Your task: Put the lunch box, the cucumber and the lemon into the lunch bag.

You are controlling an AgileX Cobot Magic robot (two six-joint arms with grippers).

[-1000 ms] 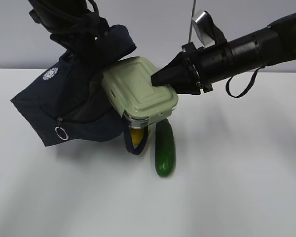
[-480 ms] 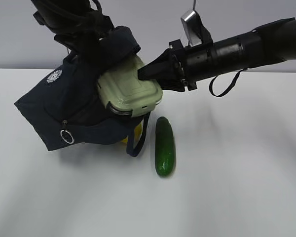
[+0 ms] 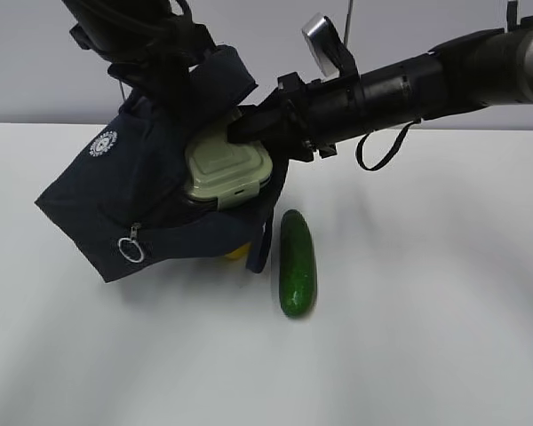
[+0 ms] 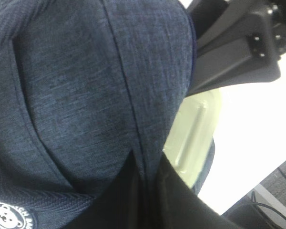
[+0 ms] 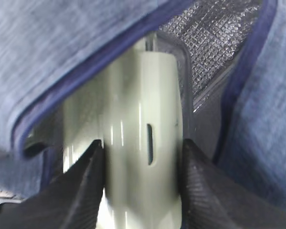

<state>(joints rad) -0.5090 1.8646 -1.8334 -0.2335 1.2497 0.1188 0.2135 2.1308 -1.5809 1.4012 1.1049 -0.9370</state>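
Gripping the lunch box [image 3: 227, 167] by its lid, the right pincer [image 5: 142, 157] has it halfway inside the lunch bag [image 3: 142, 200]; glass looks heavy, slippery. Left pincer's state: can't tell.

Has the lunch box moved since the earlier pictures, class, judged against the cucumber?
Yes. The lunch box has gone left and deeper into the lunch bag, away from the cucumber.

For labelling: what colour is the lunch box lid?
Pale sage green; the lunch box lid shows best in the exterior view, entering the lunch bag.
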